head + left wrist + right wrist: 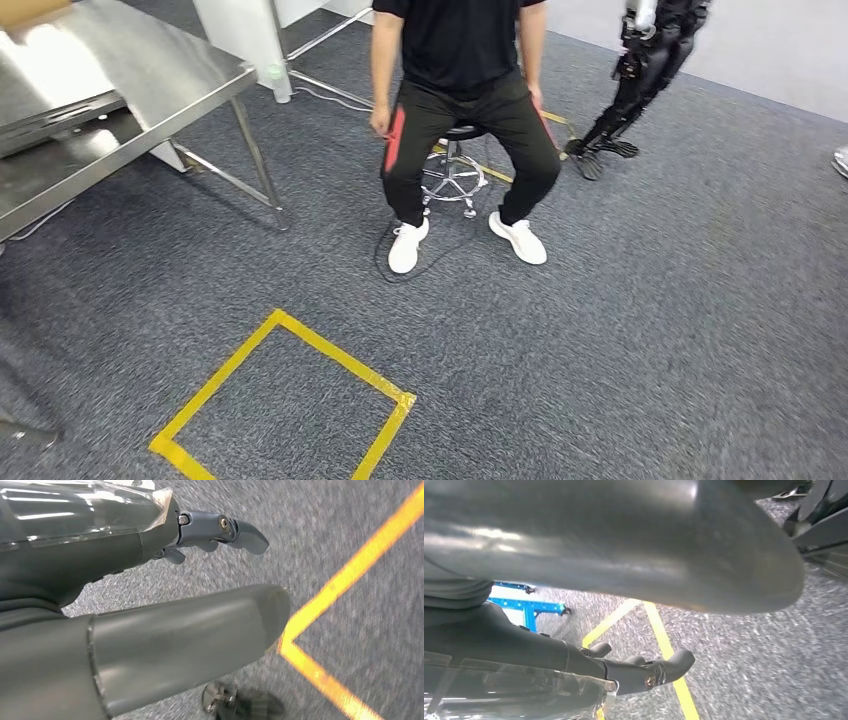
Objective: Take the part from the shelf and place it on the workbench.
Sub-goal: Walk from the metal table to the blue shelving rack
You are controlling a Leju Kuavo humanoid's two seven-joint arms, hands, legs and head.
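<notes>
Neither the shelf nor the part can be made out here, so which way the part lies from either hand cannot be told, and the same goes for its long axis; the judgement is that the robot is between stations, walking or turning, with the fetch or the carry not resolved by these pictures; the left hand (150,595), seen from its wrist, hangs over grey carpet (650,330) with thick thumb extended and darker fingers (225,532) loosely apart, nothing between them; the right hand (624,630) likewise hangs over carpet, fingers (659,669) slightly curled but apart from the thumb, holding nothing; in the head view a steel workbench (130,90) stands at about ten o'clock, well apart from the robot, its lower tier bare as far as can be seen; a yellow taped square (285,400) lies on the floor at about seven o'clock, near; a person (460,110) sits on a stool (455,170) at twelve o'clock, and another robot's legs (640,90) stand at about one o'clock; a blue frame (531,605) shows beyond the right hand; since the bench sits off to the left, the left arm is probably the nearer to it; both being empty, the shelf must still be sought
</notes>
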